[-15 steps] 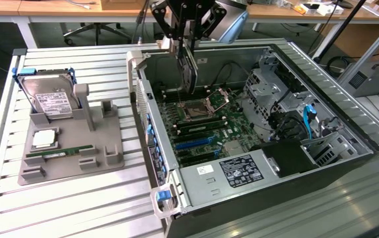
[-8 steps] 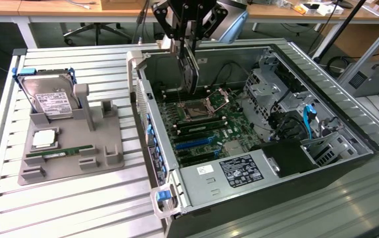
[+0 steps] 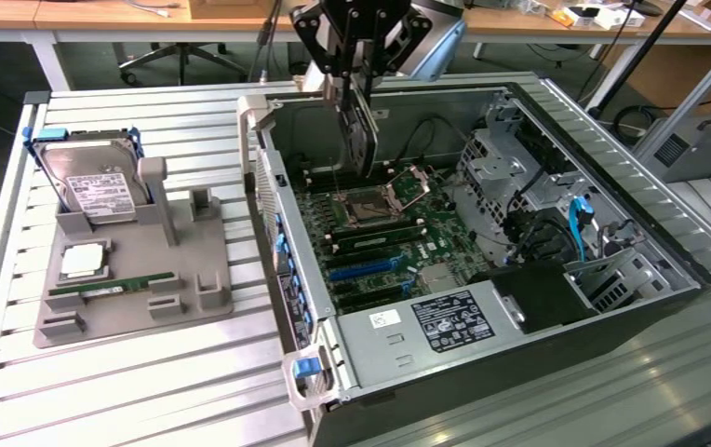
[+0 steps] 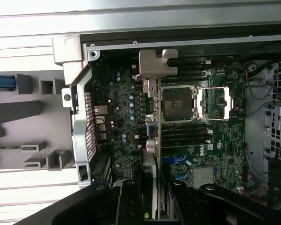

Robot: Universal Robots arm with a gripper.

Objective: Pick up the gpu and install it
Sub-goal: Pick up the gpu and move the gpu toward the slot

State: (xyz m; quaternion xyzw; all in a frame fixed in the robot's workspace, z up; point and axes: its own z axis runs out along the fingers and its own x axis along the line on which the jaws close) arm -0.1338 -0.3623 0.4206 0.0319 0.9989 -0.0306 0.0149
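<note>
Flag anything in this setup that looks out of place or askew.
Nothing is spilled or visibly damaged. One oddity: the processor socket on the motherboard has its metal cover plate flipped open. The gpu hangs edge-down from the claw above the open case, not yet seated.

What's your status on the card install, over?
Pincer shut on thin dark expansion card with silver bracket. Card upright over green motherboard, not seated. Nothing seen blocking.
</note>
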